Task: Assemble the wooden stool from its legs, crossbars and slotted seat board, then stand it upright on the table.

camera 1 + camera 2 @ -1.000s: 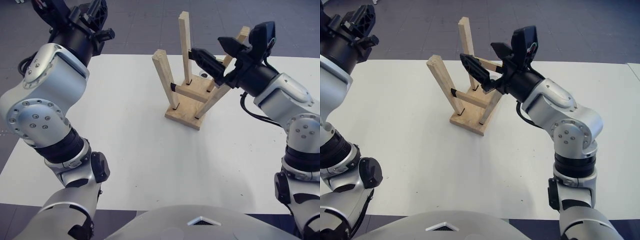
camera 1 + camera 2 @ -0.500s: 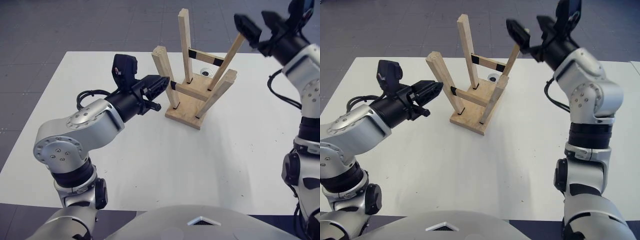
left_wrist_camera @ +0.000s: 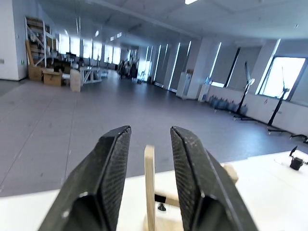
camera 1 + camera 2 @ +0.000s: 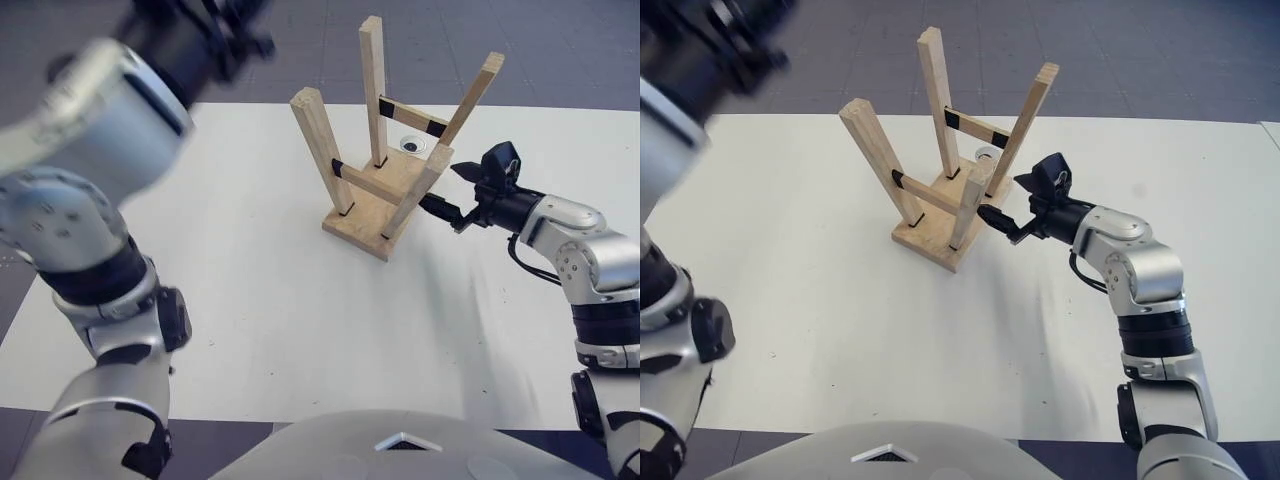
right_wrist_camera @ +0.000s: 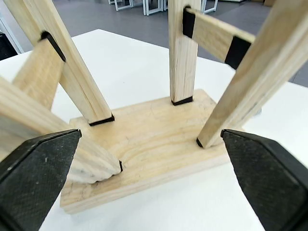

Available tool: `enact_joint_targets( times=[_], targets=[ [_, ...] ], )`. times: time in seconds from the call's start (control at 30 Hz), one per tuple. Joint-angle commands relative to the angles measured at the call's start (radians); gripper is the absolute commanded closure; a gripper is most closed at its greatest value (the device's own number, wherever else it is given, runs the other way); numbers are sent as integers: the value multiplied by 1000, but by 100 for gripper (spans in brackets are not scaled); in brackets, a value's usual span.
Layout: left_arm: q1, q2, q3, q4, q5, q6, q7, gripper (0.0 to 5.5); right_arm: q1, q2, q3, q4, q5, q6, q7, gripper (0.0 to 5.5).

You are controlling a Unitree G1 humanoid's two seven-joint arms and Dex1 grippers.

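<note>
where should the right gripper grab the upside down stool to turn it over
Probably the near right leg, low by the seat board, coming from the robot's right. The board lies flat on the table, leaving no gap beneath; that leg is free on its outer side, its crossbar joining opposite. The open right gripper is beside it.

Your robot's right arm (image 4: 1135,275) and left arm (image 4: 70,200) wear rounded silver shells over black joint bands. A thin black cable (image 4: 519,265) loops off the right forearm, small screws (image 4: 1127,283) dot its elbow shell, and the left gripper (image 3: 149,131) has black, grainy wedge fingers (image 3: 113,178).
</note>
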Motion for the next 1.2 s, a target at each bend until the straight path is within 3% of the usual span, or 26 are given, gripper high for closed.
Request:
enact_joint_targets(
  times=[0.03,0.2,0.47,0.93,1.07,1.2],
  targets=[
    [-192,56,-48,200,120,-38,-190,398,-12,24,-7,-3,-25,-4,-6,14],
    [-281,-11,-83,484,284,-170,-387,398,-13,52,-21,-15,-35,-4,-18,14],
    [-417,-127,-56,929,472,-361,-570,398,-41,83,-16,-20,-49,5,-19,14],
    [-404,-155,-35,810,563,-347,-649,398,-39,93,-13,-40,-55,31,-16,14],
    [-236,-211,-85,951,642,-344,-689,398,-39,100,-13,-50,-52,38,-19,14],
    [174,-297,-217,841,674,-199,-711,398,-41,110,-8,-65,-50,43,-19,14]
  ],
)
